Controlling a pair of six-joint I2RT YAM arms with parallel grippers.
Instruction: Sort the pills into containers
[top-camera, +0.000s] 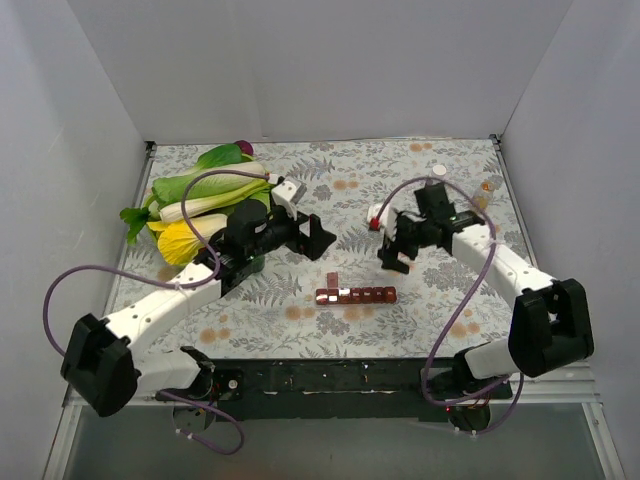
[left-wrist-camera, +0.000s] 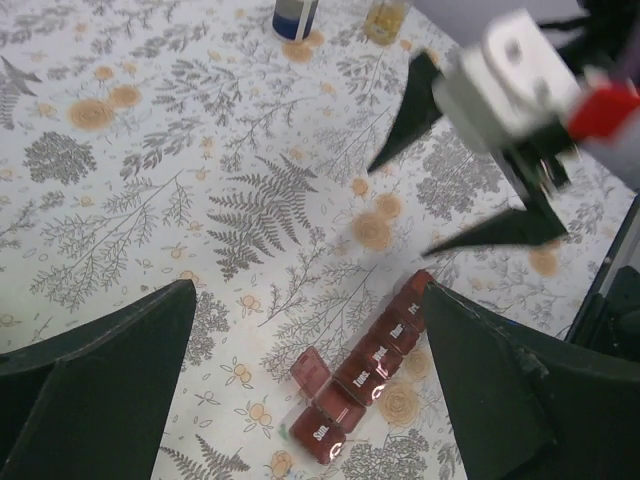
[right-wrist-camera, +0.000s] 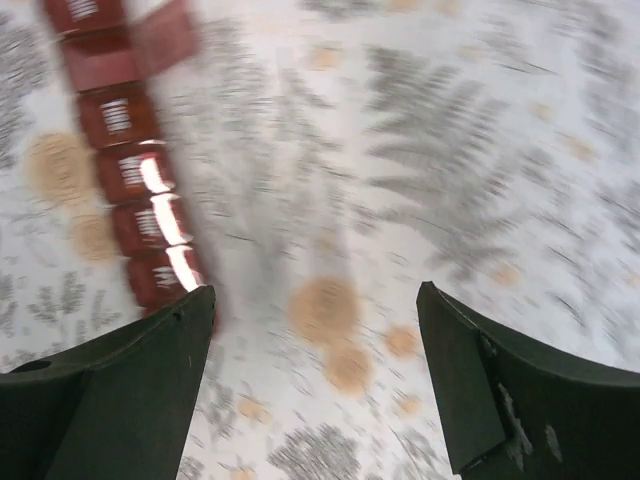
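Note:
The containers are a dark red-brown pill strip lying in the middle of the floral cloth, with day labels on its lids. Its second compartment has the lid flipped open. The strip also shows in the left wrist view and, blurred, in the right wrist view. My left gripper is open and empty, hovering behind and left of the strip. My right gripper is open and empty, above the cloth just behind the strip's right end. No pills show clearly.
Leafy greens and a yellow vegetable lie at the back left. A white-capped bottle and a second small bottle stand at the back right; both show in the left wrist view. White walls enclose the table.

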